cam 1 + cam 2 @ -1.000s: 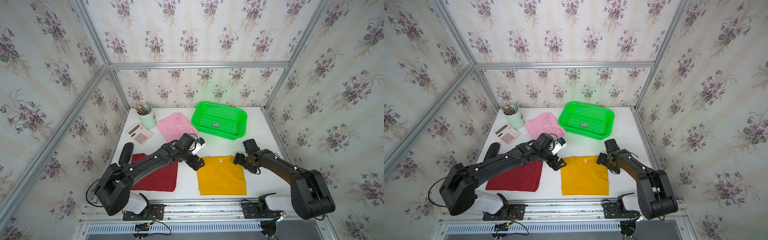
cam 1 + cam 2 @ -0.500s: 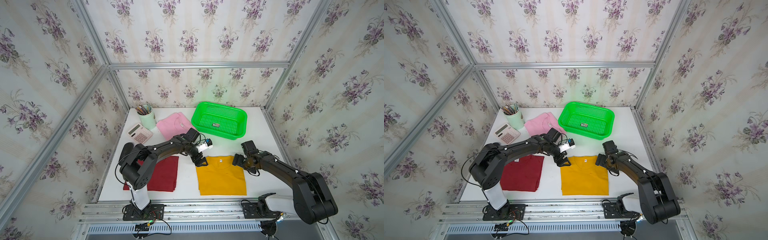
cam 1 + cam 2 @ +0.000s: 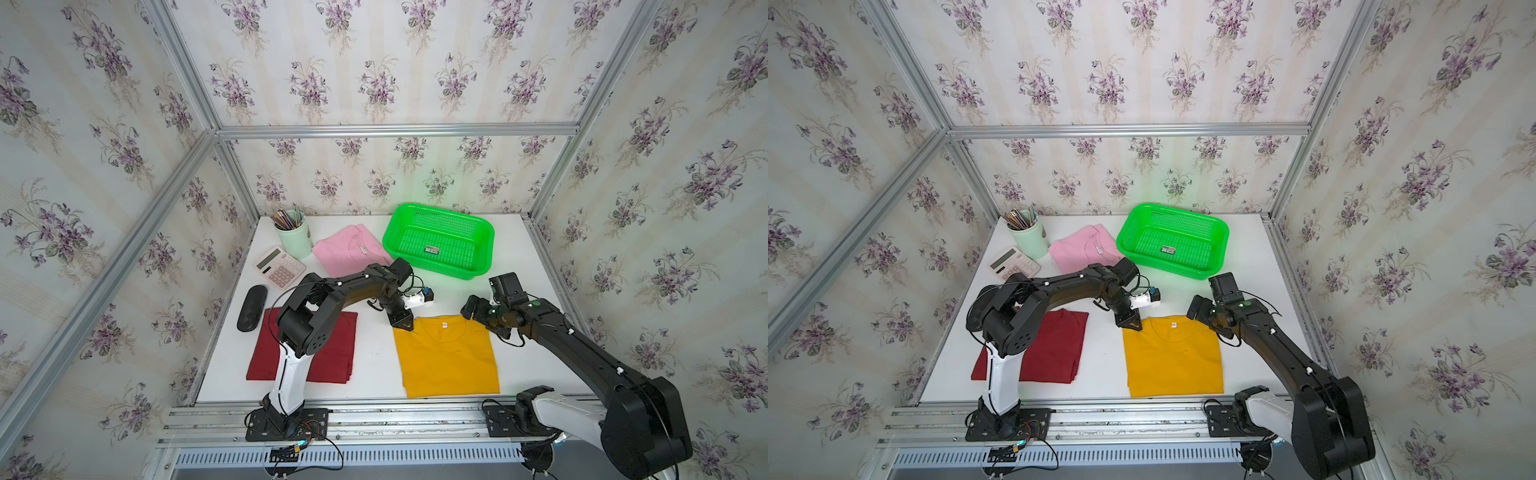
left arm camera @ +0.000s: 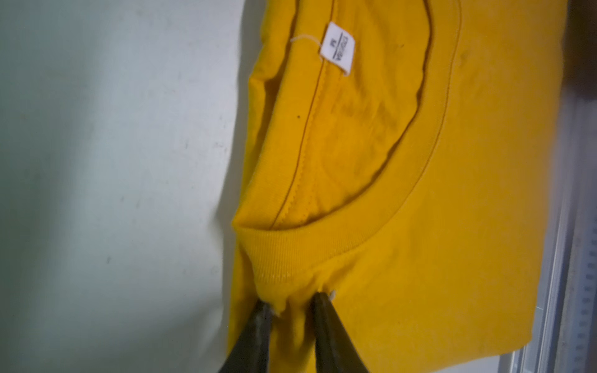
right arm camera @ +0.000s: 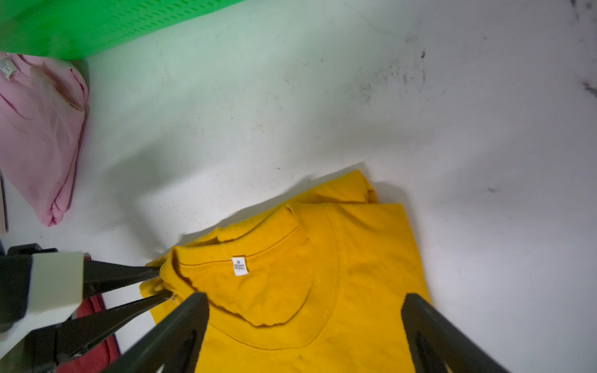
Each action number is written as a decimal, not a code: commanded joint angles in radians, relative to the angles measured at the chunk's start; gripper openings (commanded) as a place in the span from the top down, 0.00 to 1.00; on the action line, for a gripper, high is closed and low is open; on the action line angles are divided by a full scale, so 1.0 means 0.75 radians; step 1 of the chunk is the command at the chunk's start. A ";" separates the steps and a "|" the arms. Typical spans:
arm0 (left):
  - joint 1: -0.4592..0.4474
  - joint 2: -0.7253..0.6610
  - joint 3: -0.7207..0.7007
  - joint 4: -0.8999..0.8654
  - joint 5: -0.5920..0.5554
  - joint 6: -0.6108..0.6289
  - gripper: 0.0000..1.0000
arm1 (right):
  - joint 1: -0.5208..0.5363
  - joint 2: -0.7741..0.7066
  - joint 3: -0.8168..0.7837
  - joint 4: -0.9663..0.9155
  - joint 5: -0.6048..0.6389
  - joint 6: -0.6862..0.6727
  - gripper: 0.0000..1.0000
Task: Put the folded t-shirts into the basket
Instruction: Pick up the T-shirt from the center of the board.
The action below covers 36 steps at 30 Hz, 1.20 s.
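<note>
The mustard yellow folded t-shirt [image 3: 446,361] lies flat at the front middle of the table. My left gripper [image 3: 404,326] is shut on its far left corner beside the collar; the left wrist view shows cloth bunched between the fingertips [image 4: 263,310]. My right gripper [image 5: 303,300] stands open, its fingers straddling the far right part of the yellow shirt [image 5: 355,258] just above it. The dark red t-shirt [image 3: 332,353] lies front left, partly under the left arm. The pink t-shirt [image 3: 347,249] lies at the back, next to the green basket [image 3: 436,272], which holds only a small dark sticker.
A pale green cup of pencils [image 3: 293,237], a pink calculator [image 3: 280,266] and a black oval case [image 3: 251,307] sit along the left side. Aluminium rails [image 3: 374,411] run along the front edge, and papered walls close in the table.
My left arm has come down onto the yellow shirt's far left corner, and its jaws have closed on the cloth. The right gripper has stayed open, rising a little.
</note>
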State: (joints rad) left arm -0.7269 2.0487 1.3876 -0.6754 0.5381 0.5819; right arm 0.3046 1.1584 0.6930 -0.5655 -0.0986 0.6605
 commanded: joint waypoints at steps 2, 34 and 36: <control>-0.002 -0.099 -0.095 0.053 -0.046 0.022 0.99 | -0.001 -0.003 -0.001 -0.043 0.056 0.051 0.01; -0.296 -0.576 -0.427 0.368 -0.602 0.080 1.00 | 0.080 0.617 0.299 -0.016 -0.010 0.639 0.05; -0.297 -0.574 -0.428 0.358 -0.602 0.079 1.00 | 0.080 0.654 0.299 -0.007 0.013 0.637 0.06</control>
State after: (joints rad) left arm -0.9493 1.6226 1.0687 -0.4206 0.0982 0.6247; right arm 0.3637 1.6257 0.9138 -0.5507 -0.1497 1.1465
